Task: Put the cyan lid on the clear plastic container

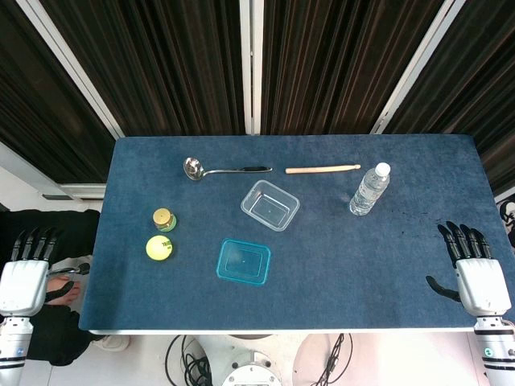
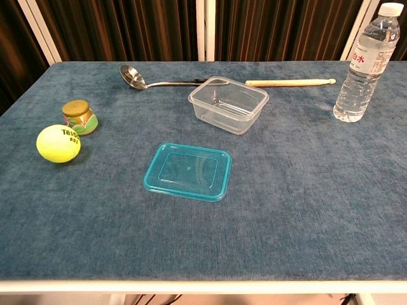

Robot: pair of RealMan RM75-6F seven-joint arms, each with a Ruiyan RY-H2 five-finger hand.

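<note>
The cyan lid (image 1: 244,261) (image 2: 188,171) lies flat on the blue table, near the front middle. Just behind it, slightly to the right, stands the clear plastic container (image 1: 270,205) (image 2: 228,104), uncovered and with nothing inside. My left hand (image 1: 26,273) hangs off the table's left edge, fingers spread, holding nothing. My right hand (image 1: 473,271) hovers at the table's right front corner, fingers apart and holding nothing. Both hands are far from the lid and show only in the head view.
A metal ladle (image 1: 221,169) (image 2: 162,79) and a wooden stick (image 1: 322,169) (image 2: 290,82) lie along the back. A water bottle (image 1: 370,190) (image 2: 368,63) stands at the right. A small jar (image 1: 164,219) (image 2: 79,117) and a yellow tennis ball (image 1: 159,248) (image 2: 58,143) sit at the left.
</note>
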